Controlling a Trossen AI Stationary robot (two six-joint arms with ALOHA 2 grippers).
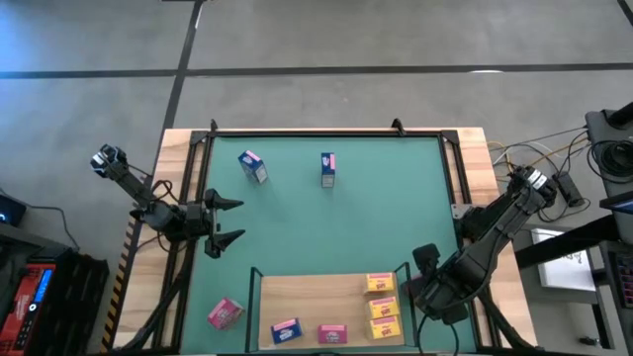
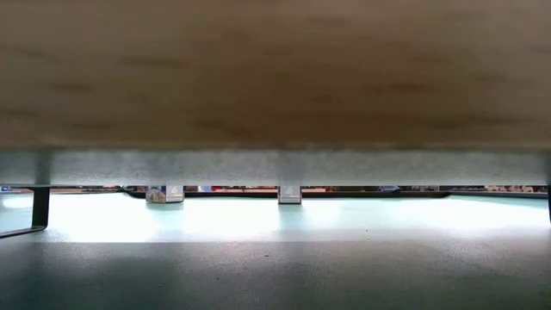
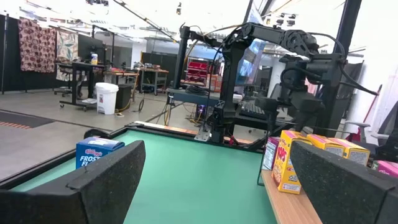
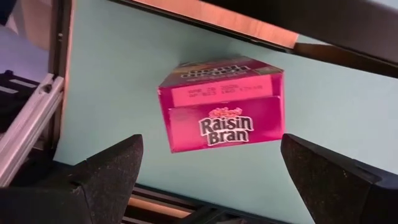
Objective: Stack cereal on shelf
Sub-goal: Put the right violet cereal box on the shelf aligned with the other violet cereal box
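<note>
The right end effector (image 4: 208, 171) hangs open over a pink cereal box (image 4: 222, 112), lower right of the high view. The left end effector (image 1: 235, 222), also open, waits mid-left, clear of the shelf (image 1: 316, 294).

The pink cereal box (image 4: 222, 104) ahead of the right gripper's fingers (image 4: 102, 171) says "Raisin Bran". The blue cereal box (image 3: 99, 152) just past the left gripper's finger (image 3: 106, 180) says "Kellogg's" and "FROST". A yellow cereal box (image 3: 287, 160) shows "POPS".

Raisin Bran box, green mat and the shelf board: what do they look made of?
The Raisin Bran box looks like thin printed cardboard: folded flaps, sharp creases. The green mat seems a matte, rubbery or fabric sheet; unclear which. The shelf board shows pale wood grain, with thin dark, probably metal, posts.
</note>
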